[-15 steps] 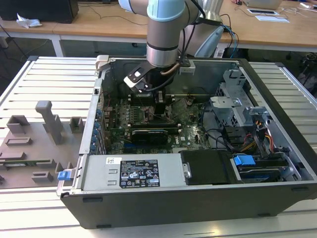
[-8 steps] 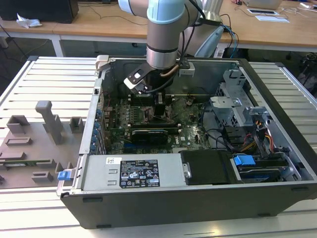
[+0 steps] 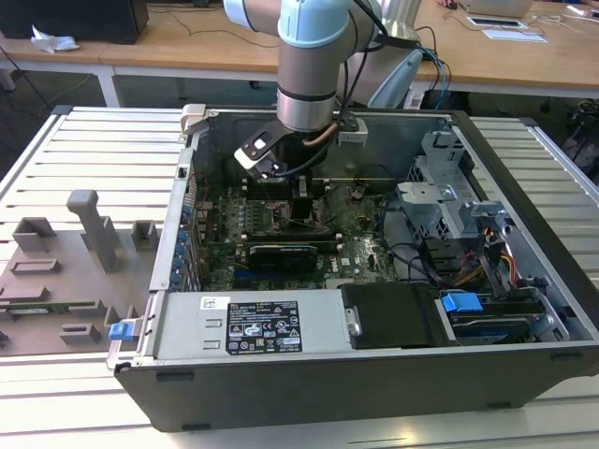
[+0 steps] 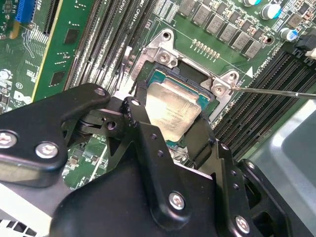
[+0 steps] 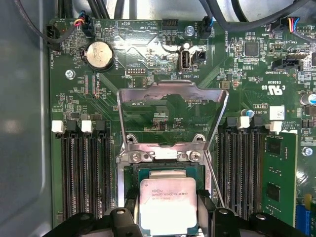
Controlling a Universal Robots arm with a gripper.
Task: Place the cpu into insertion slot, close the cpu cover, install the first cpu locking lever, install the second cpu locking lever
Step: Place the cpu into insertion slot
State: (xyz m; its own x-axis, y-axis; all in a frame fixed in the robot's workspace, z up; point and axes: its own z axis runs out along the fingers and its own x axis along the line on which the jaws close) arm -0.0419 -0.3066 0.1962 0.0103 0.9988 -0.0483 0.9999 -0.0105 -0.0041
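Note:
The cpu (image 5: 168,197) is a small silvery square chip lying flat over the insertion slot (image 5: 129,173), whose silver rim and teal inner edge frame it on the green board. My gripper (image 5: 168,212) has a black finger at each of two opposite sides of the chip and is open around it. In the second wrist view the cpu (image 4: 173,108) sits between the fingers (image 4: 136,118) inside the insertion slot (image 4: 163,76). The cpu cover (image 5: 170,90), a thin silver frame, stands swung up and open beyond the socket. In the exterior view the gripper (image 3: 304,201) reaches down into the open computer case.
A thin wire lever (image 4: 276,92) sticks out beside the socket, and another (image 5: 213,182) runs along its side. Black memory slots (image 5: 81,173) flank the socket. The case (image 3: 374,383) holds a power supply (image 3: 253,325) and drive cage (image 3: 449,201). A grey fixture plate (image 3: 65,271) lies beside it.

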